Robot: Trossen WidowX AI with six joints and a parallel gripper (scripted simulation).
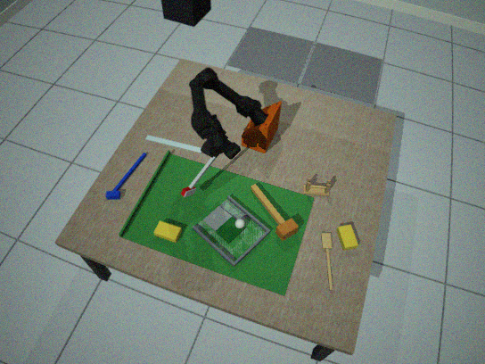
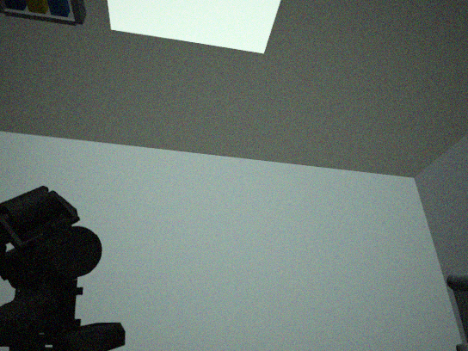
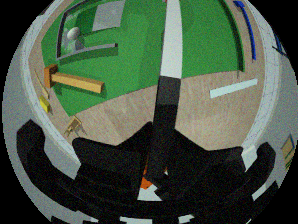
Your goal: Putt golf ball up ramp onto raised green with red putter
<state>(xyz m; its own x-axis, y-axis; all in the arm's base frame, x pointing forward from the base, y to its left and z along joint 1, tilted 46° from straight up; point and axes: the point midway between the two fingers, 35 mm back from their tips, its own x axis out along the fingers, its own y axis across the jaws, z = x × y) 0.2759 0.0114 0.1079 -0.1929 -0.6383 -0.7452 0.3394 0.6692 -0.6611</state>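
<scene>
Top view: the golf ball lies inside the walled ramp-and-green structure, at the edge of the dark green raised patch in its centre. Whether the ball is at rest there cannot be told from one moment. If it is, the putt is judged complete, with nothing left but to confirm that the ball has settled.

The red putter is clamped at its dark grip end in the gripper. The pale shaft slopes down to the red head, which sits over the green mat, well apart from the ball. The wrist view shows the shaft running straight out from between the black fingers.

Outward from the structure:
- a yellow block on the mat;
- a wooden mallet just beside the structure;
- a blue putter, untouched on the bare table.

The exterior view shows only part of the arm against a wall.
</scene>
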